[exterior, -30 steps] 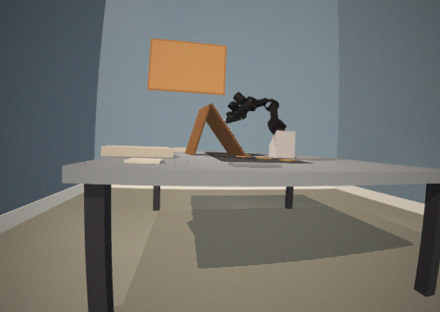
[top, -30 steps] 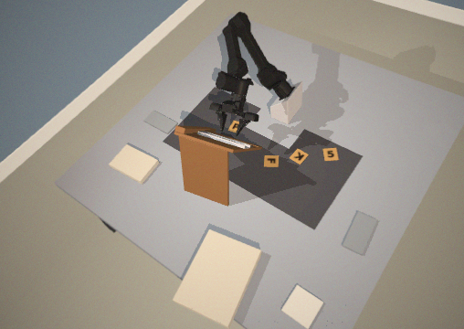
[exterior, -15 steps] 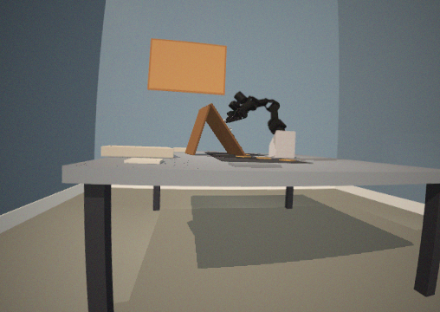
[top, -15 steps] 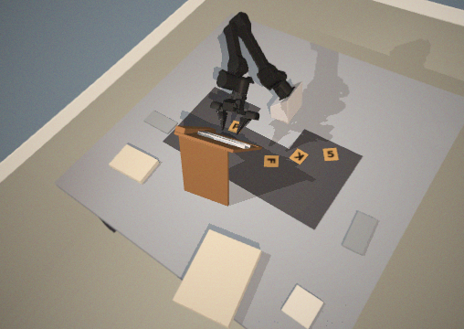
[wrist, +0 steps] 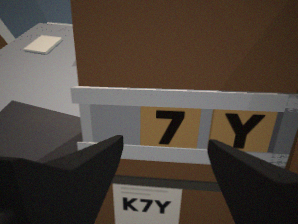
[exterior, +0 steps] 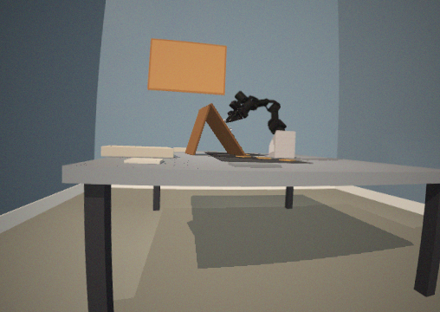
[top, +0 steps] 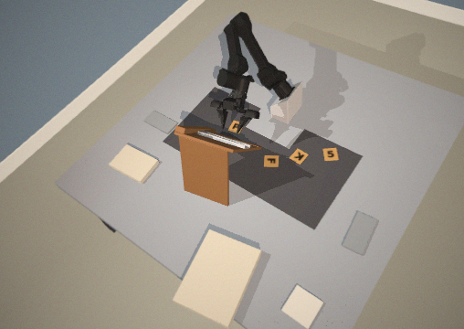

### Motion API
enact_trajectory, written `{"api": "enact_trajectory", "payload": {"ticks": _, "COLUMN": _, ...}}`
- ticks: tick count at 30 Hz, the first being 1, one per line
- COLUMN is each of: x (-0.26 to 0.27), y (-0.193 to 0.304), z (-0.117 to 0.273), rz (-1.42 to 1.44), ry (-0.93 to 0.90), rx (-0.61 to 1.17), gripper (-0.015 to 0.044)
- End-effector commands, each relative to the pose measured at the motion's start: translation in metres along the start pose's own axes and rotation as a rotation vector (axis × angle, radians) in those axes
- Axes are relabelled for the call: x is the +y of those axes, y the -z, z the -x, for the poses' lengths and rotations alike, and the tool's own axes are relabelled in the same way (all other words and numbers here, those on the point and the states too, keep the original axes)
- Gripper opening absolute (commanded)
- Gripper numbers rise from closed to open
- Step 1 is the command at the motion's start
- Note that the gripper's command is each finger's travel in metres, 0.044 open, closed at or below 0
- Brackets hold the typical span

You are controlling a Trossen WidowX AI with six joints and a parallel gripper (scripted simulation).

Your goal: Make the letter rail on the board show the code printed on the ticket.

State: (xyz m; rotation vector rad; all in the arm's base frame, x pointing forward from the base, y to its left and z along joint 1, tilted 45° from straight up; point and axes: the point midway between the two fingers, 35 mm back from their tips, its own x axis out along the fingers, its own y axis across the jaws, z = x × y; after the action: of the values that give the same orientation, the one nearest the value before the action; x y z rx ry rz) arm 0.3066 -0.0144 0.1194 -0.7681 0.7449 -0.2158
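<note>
The sloped brown board (wrist: 175, 45) (exterior: 225, 134) (top: 205, 172) carries the pale letter rail (wrist: 180, 95) (top: 224, 140). In the wrist view, tile 7 (wrist: 170, 127) and tile Y (wrist: 244, 130) sit upright in it, with a narrow gap between them and an empty stretch left of the 7. The ticket (wrist: 147, 218) below reads K7Y. My gripper (wrist: 164, 143) (top: 232, 130) (exterior: 227, 121) is open and empty, its fingertips in front of the rail's lower bar. Tile F (top: 271, 161), tile K (top: 299, 156) and tile S (top: 330, 153) lie on the dark mat (top: 297, 204). Another tile (top: 235, 126) is partly hidden by the fingers.
A pale block (top: 287, 108) (exterior: 285, 144) stands by the arm's base. A large cream box (top: 219, 277) (exterior: 137, 152), a smaller cream block (top: 133, 163) and a small pale block (top: 302, 305) lie behind the board. Flat grey pads (top: 360, 232) (top: 161, 122) lie at either side.
</note>
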Motion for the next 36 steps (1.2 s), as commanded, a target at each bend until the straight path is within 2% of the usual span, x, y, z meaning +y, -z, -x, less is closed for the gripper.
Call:
{"api": "enact_trajectory", "payload": {"ticks": 1, "x": -0.0022, "y": 0.0001, "z": 0.0025, "rz": -0.006, "ry": 0.005, "rx": -0.001, "gripper": 0.0295}}
{"api": "enact_trajectory", "payload": {"ticks": 24, "x": -0.0057, "y": 0.0002, "z": 0.0063, "rz": -0.006, "ry": 0.005, "rx": -0.001, "gripper": 0.0295}}
{"api": "enact_trajectory", "payload": {"ticks": 35, "x": -0.0033, "y": 0.0011, "z": 0.0051, "rz": 0.000, "ry": 0.000, "rx": 0.001, "gripper": 0.0006}}
{"api": "enact_trajectory", "payload": {"ticks": 36, "x": -0.0033, "y": 0.0011, "z": 0.0051, "rz": 0.000, "ry": 0.000, "rx": 0.001, "gripper": 0.0000}}
